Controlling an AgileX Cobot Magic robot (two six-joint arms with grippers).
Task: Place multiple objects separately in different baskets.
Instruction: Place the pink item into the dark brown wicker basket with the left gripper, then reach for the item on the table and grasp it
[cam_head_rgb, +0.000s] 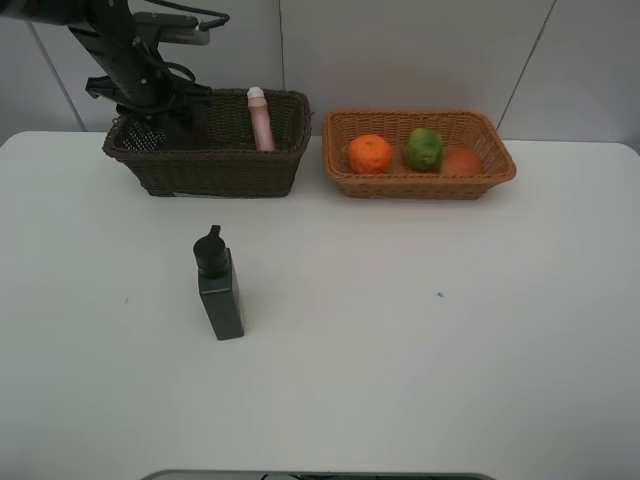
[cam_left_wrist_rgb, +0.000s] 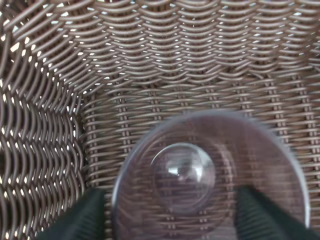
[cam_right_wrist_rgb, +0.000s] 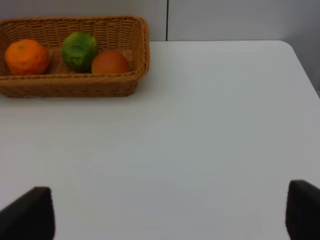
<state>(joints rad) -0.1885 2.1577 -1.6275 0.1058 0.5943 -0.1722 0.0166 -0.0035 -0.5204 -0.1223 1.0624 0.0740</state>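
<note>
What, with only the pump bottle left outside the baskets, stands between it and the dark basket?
Nothing visible: bare table lies between pump bottle and dark basket. Inside, the left gripper and cup fill the left end; the pink bottle stands right of middle.

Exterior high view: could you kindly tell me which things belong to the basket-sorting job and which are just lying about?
Part of the job: dark brown basket, tan basket, tangerine, green fruit, peach, pink bottle, pump bottle, translucent cup inside the dark brown basket.

Just there: white table, small blue speck on it.
</note>
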